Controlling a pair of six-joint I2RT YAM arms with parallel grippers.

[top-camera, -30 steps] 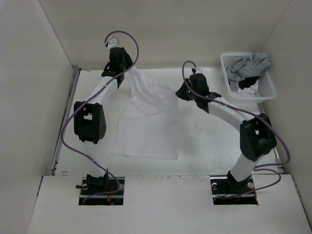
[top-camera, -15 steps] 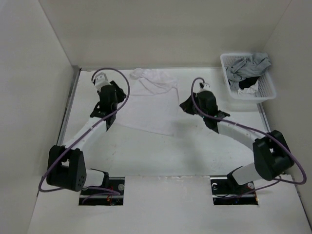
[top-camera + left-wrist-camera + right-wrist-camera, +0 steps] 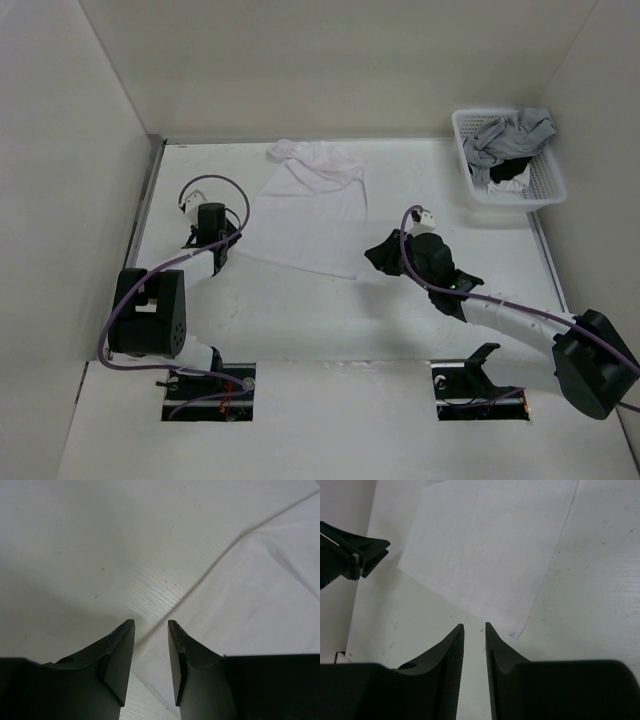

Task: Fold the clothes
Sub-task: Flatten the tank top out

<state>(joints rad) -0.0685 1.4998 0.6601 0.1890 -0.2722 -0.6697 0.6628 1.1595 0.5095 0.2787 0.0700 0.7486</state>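
A: Light is even and bright, seemingly from overhead; the white table (image 3: 300, 310) nearly washes out, shadows faint.
B: At the left wrist, a grey shadow lies beside the left gripper (image 3: 150, 627), whose fingers (image 3: 117, 660) blur slightly.

The top external camera looks steeply down from above and behind the arm bases, taking in the whole table (image 3: 330, 310). The left wrist camera sits close over the table, facing out past the left gripper (image 3: 151, 624) at the edge of the white garment (image 3: 265, 595). The right wrist camera, seemingly higher, faces past the right gripper (image 3: 474, 626); all three views share that garment's near edge
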